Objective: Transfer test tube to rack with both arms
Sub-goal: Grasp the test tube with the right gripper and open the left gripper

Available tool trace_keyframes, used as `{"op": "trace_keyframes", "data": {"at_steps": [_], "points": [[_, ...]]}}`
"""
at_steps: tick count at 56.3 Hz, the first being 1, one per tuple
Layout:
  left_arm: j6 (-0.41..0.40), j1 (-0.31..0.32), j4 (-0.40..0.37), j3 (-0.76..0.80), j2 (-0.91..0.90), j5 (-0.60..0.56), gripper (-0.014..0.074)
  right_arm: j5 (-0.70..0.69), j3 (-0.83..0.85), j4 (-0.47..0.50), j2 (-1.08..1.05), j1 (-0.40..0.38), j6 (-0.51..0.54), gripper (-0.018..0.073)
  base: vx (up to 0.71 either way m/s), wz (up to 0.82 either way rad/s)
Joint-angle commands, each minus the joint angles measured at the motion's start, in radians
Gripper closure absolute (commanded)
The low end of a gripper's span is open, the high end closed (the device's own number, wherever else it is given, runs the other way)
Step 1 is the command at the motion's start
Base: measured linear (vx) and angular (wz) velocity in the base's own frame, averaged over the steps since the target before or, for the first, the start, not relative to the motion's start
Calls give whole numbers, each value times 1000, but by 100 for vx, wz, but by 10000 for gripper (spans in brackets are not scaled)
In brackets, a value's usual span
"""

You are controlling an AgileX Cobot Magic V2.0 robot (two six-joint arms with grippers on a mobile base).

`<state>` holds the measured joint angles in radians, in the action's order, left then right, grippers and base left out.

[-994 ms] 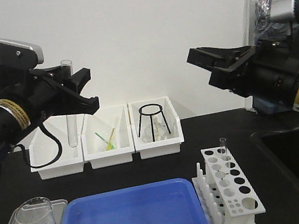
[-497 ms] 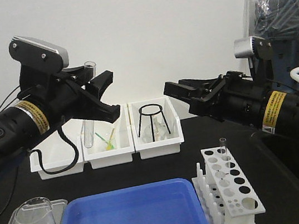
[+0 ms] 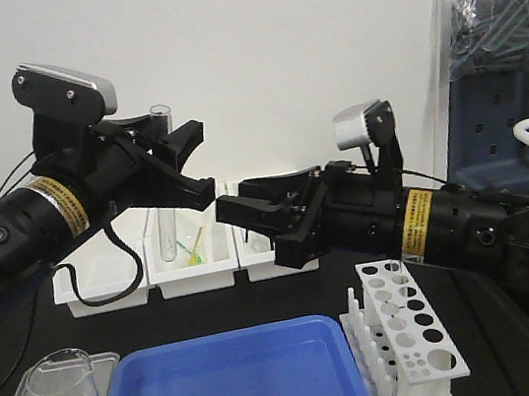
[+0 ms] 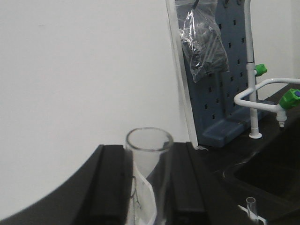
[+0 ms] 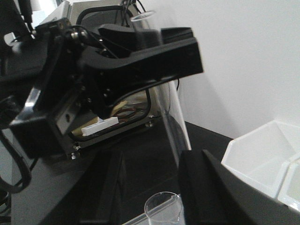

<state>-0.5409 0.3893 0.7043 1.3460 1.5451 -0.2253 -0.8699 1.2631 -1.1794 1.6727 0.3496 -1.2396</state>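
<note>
Left gripper (image 3: 189, 161) clamps tube (image 3: 164, 235) near its rim; right gripper (image 3: 248, 218) spread wide, just beside it.

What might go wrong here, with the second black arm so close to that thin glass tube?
Two risks, as a guess. The right gripper, jaws open, sits right beside the slender clear glass test tube; a slightly off approach might knock or crack it. The left gripper holds the tube only near its top, most of it hanging free, so a nudge might tilt it or pull it loose, and it might fall and break.
</note>
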Motion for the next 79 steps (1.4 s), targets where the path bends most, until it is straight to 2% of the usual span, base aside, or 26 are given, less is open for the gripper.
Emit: {"op": "trace_keyframes", "data": {"at_steps": [1, 18, 37, 47, 61, 79], "points": [[-10, 25, -13, 37, -46, -65, 603, -25, 68, 46, -32, 16, 17, 195, 0, 0], [-11, 78, -13, 37, -46, -62, 603, -7, 112, 44, -25, 23, 17, 195, 0, 0], [-11, 86, -13, 37, -46, -63, 603, -11, 112, 36, -24, 23, 17, 172, 0, 0], [-14, 86, -22, 37, -47, -69, 603, 10, 112, -9, -24, 23, 19, 171, 0, 0], [-120, 86, -21, 37, -47, -113, 603, 30, 112, -8, -24, 23, 59, 171, 0, 0], [-147, 88, -21, 37, -47, -124, 603, 80, 112, 0, -24, 23, 104, 171, 0, 0]]}}
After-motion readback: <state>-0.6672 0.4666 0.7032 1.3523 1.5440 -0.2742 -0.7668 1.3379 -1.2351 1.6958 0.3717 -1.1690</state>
